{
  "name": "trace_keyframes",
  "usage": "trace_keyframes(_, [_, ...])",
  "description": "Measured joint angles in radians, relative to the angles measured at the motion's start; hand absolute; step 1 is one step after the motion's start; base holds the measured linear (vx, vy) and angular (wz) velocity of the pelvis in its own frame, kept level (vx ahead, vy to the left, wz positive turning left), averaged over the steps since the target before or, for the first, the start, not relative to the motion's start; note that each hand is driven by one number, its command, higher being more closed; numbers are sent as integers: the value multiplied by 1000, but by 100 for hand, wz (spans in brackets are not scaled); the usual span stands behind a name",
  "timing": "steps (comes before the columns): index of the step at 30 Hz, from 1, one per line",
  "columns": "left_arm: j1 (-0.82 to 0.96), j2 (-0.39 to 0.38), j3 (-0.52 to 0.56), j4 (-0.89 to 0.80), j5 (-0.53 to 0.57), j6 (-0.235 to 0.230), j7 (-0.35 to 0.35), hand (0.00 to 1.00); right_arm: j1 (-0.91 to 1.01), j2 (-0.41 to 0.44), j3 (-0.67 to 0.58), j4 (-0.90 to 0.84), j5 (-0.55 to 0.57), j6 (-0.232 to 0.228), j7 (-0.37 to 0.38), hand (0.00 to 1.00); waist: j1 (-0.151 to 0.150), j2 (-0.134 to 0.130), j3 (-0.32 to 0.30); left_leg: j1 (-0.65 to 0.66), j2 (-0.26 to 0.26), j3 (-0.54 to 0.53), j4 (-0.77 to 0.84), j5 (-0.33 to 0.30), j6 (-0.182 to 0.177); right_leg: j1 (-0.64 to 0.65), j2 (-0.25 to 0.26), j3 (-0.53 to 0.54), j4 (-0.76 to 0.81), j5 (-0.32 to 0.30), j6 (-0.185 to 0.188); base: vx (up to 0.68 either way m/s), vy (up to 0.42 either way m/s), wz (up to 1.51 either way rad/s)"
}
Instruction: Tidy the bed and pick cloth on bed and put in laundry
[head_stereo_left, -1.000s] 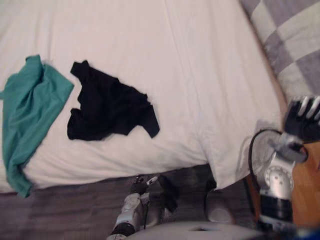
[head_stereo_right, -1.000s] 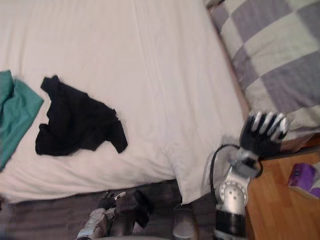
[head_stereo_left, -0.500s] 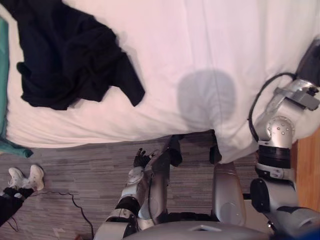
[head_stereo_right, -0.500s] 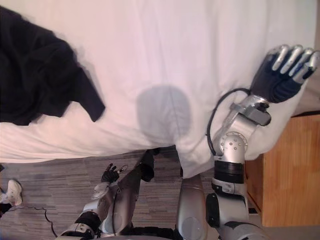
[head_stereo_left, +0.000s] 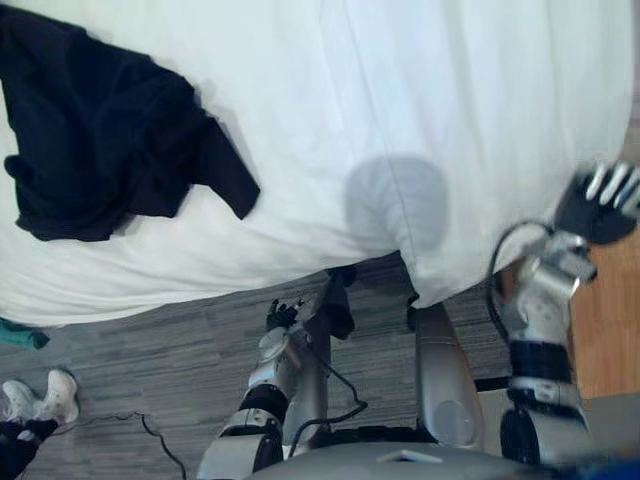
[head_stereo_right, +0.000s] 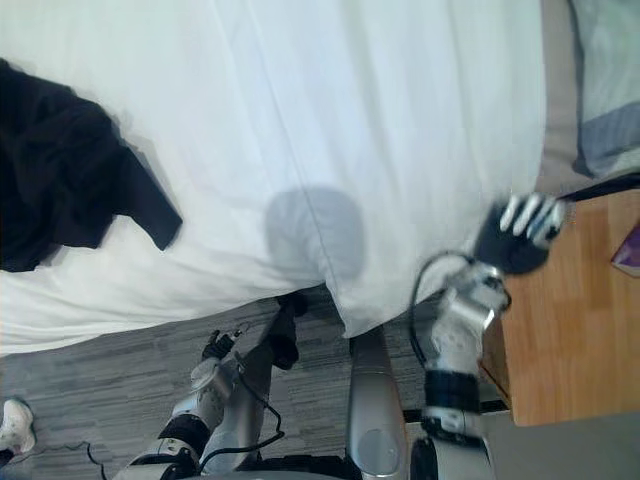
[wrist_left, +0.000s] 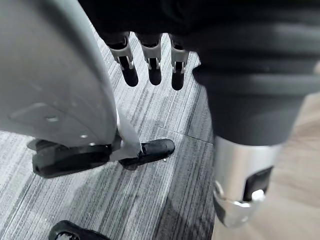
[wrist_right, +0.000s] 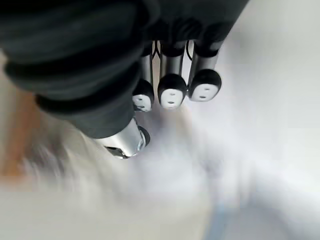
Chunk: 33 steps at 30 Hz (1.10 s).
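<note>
One black garment (head_stereo_left: 100, 150) lies crumpled on the white bed sheet (head_stereo_left: 450, 90), partly cut off at the edge. Only a sliver of one teal cloth (head_stereo_left: 18, 334) peeks out below the mattress. The right hand (head_stereo_left: 600, 200) hovers off the bed's corner, fingers curled, empty. The left hand (head_stereo_left: 281, 316) hangs low over the grey floor (wrist_left: 150, 200), fingers loose, empty.

white bed (head_stereo_left: 450, 90) on grey plank floor (head_stereo_left: 130, 360); orange-brown wooden surface (head_stereo_right: 570, 300) at its right.
</note>
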Motion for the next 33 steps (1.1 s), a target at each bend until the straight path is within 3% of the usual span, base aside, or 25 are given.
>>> trace_keyframes(4, [-15,-3,35,13,1,1,61,0,175,58,-6,100,-10,104,12,100,-19,-2,1,56,5,22,-3,-7,-6,44,5,13,-1,6,1,-32,-8,-22])
trace_keyframes(5, [-16,-2,35,11,2,-2,80,0,198,56,-7,104,-33,132,23,0,-24,-7,2,84,7,21,-3,-11,-7,75,7,10,-5,6,1,-39,-5,-10])
trace_keyframes(9, [-14,5,36,10,2,-42,149,0,211,42,8,116,-245,190,36,0,-22,-27,-10,143,26,23,1,-56,15,146,23,-5,-26,10,1,-58,11,-5])
trace_keyframes(10, [-10,9,35,8,2,-61,148,0,213,42,21,130,-367,194,17,0,-11,-41,-18,160,26,24,1,-63,17,167,22,-7,-32,10,1,-32,18,2])
trace_keyframes(11, [-1,15,34,-3,1,-75,146,0,213,42,43,150,-536,181,-9,0,-2,-57,-27,183,26,23,2,-67,22,195,20,-12,-37,10,1,-19,19,3])
trace_keyframes(12, [9,19,33,-18,1,-80,144,0,214,44,56,161,-631,172,-23,0,0,-65,-34,191,26,22,6,-71,23,210,19,-16,-41,10,2,11,17,12])
trace_keyframes(13, [25,29,31,-35,1,-94,138,0,219,48,104,183,-810,139,-65,0,4,-82,-53,203,29,18,21,-82,22,237,15,-26,-48,7,2,23,13,15])
trace_keyframes(14, [32,36,28,-40,2,-95,137,0,221,53,125,197,-899,123,-82,0,8,-87,-65,206,32,13,36,-92,25,249,12,-33,-49,4,2,52,19,29])
trace_keyframes(16, [48,47,23,-46,17,-93,119,0,258,75,190,241,-1204,54,-146,0,30,-102,-98,223,43,-18,88,-132,28,315,0,-67,-68,-7,7,77,22,40])
trace_keyframes(20, [143,60,-13,-50,153,-99,88,0,322,88,269,314,-1483,26,-215,0,52,-114,-184,256,33,-67,101,-142,33,406,-19,-133,-110,-15,8,123,28,38])
trace_keyframes(21, [153,60,-13,-49,166,-99,82,0,325,89,271,325,-1507,22,-224,0,53,-115,-190,263,32,-69,99,-141,33,418,-20,-139,-114,-15,8,136,18,31])
trace_keyframes(23, [237,78,-37,4,227,-110,45,0,327,76,284,412,-1622,7,-302,0,52,-118,-261,311,15,-99,65,-131,20,490,-26,-169,-157,-15,9,132,0,31])
trace_keyframes(27, [294,102,-90,64,252,-143,-14,0,323,58,286,502,-1610,12,-360,0,46,-105,-312,352,7,-145,36,-108,3,555,-27,-212,-187,-15,9,51,-43,28])
trace_keyframes(29, [296,97,-129,99,281,-170,-54,0,317,51,276,527,-1585,20,-387,0,43,-96,-318,390,-2,-167,38,-136,-9,606,-46,-256,-194,-15,9,-16,-10,28])
trace_keyframes(31, [298,94,-152,106,286,-182,-71,0,319,40,261,545,-1581,22,-392,0,35,-104,-321,417,-9,-168,40,-141,-16,633,-69,-277,-201,-20,25,37,17,37])
trace_keyframes(33, [297,86,-194,110,293,-192,-101,0,338,9,218,575,-1581,29,-397,0,18,-91,-328,482,-40,-171,-3,-139,-29,690,-124,-314,-183,-27,64,72,157,54])
